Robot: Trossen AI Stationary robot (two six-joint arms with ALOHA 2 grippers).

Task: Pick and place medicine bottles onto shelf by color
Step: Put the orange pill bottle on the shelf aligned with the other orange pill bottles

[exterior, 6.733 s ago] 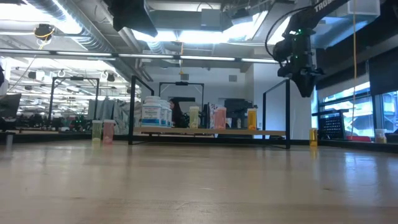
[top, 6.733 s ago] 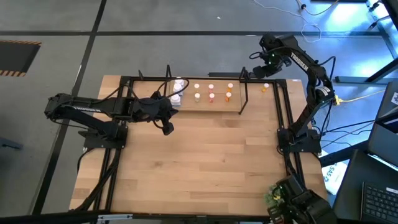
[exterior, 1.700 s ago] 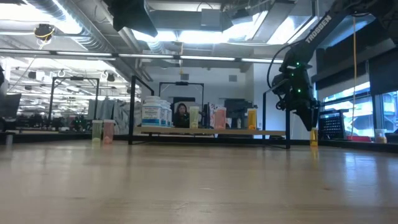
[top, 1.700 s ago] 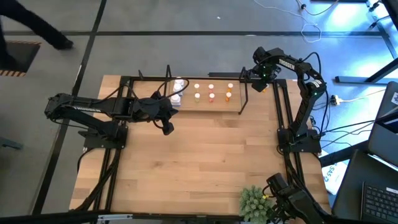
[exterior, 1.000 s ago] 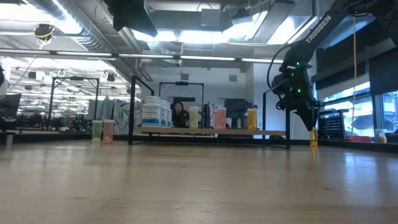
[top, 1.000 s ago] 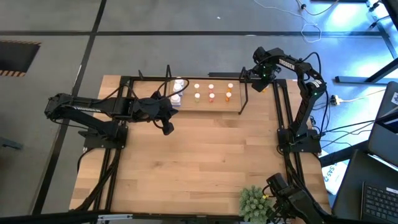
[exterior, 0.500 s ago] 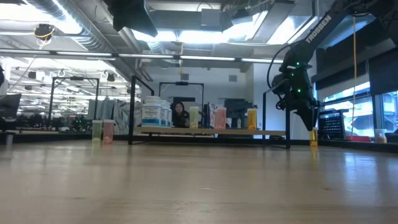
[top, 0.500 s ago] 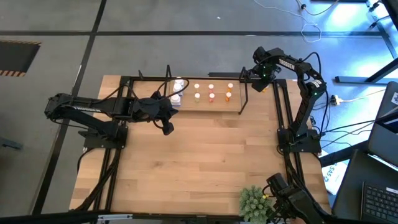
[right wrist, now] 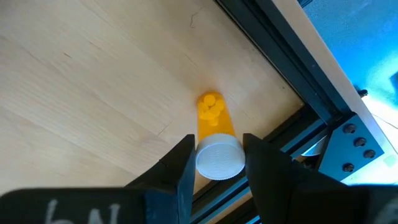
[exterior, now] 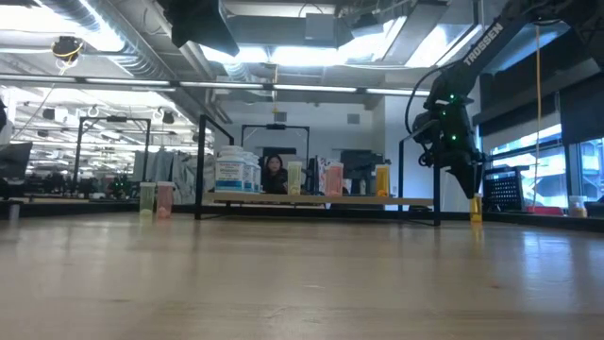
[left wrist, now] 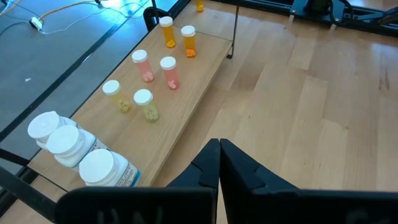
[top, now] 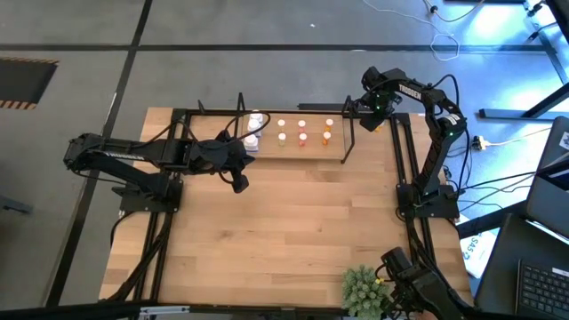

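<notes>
The shelf (top: 307, 151) stands along the table's far edge. On it are white bottles (left wrist: 68, 146), cream bottles (left wrist: 130, 99), pink bottles (left wrist: 155, 65) and orange bottles (left wrist: 177, 34). One more orange bottle (right wrist: 212, 121) with a white cap stands on the table right of the shelf, near the far right corner. My right gripper (right wrist: 217, 162) is above it, shut on it. My left gripper (left wrist: 219, 163) hangs shut over the table near the shelf's left end, holding nothing. My right gripper pinches the orange bottle's white cap (right wrist: 217, 158) between its two fingers, one on each side. The fingers come from above and point down. The bottle stands upright with its bottom (exterior: 475, 215) on the table.
A black frame rail (right wrist: 298, 81) runs close beside the held bottle. A green plant (top: 360, 289) sits at the near right corner. In the low view, two small bottles (exterior: 156, 198) stand left of the shelf. The wide middle of the wooden table (top: 293, 222) is bare.
</notes>
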